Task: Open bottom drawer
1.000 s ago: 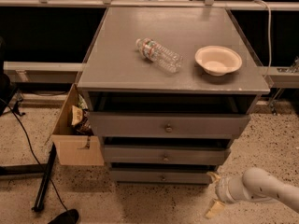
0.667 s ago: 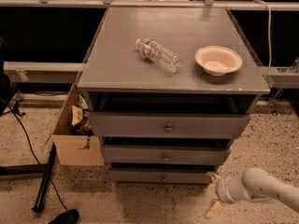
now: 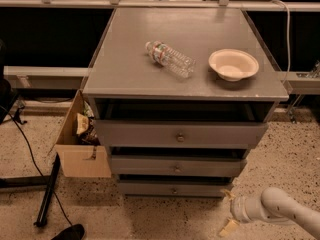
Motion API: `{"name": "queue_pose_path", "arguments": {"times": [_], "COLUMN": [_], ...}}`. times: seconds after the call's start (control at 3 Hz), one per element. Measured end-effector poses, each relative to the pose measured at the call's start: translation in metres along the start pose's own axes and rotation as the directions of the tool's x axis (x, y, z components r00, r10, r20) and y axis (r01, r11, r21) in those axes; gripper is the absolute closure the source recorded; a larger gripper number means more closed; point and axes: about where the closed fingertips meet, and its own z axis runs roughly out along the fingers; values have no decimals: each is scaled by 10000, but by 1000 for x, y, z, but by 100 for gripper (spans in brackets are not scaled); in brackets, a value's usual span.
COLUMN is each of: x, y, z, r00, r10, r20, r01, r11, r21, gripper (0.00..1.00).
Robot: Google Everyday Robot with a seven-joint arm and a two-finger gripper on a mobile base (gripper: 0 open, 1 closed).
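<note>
The bottom drawer (image 3: 172,188) is the lowest and slimmest grey front of three on the grey cabinet (image 3: 125,74), with a small round metal knob (image 3: 174,190). It stands a little out, like the two fronts above it. My gripper (image 3: 227,211) is at the lower right, just right of and slightly below the drawer's right end, near the floor. Its pale fingers (image 3: 229,227) stand apart with nothing between them. The white arm (image 3: 280,209) runs off to the right edge.
A clear plastic bottle (image 3: 169,59) lies on the cabinet top beside a white bowl (image 3: 233,64). An open cardboard box (image 3: 80,139) with clutter sits on the floor at the cabinet's left. A black stand leg (image 3: 47,194) and cable lie on the speckled floor.
</note>
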Motion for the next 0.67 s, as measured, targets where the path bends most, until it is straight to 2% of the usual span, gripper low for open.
{"name": "queue_pose_path", "arguments": {"times": [0.33, 0.67], "x": [6, 1], "y": [-5, -3], "z": [30, 53], "r00": [9933, 9839], "r10": [-576, -1410], "r20": [997, 1101], "r01": [540, 1310], "r11": [9978, 9870], "r21": [390, 936], "gripper": [0, 0]}}
